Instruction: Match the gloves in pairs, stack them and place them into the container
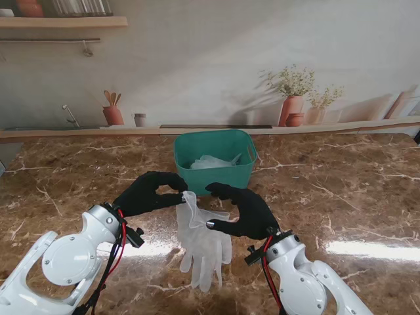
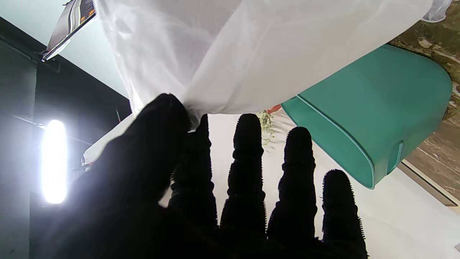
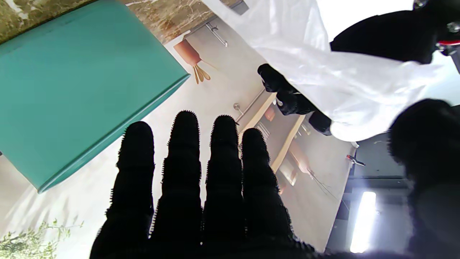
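While its arm reaches in from the near left, the left hand (image 1: 147,192) pinches the cuff of the glove (image 1: 203,239) between thumb and forefinger (image 2: 196,151), the other fingers straight and spread. The glove hangs from that pinch, its fingers trailing on the table (image 1: 341,190) nearer to me, just in front of the green container (image 1: 214,161). The right hand (image 1: 244,210) curls beside the glove's right edge, fingers extended; whether its thumb grips the glove I cannot tell.
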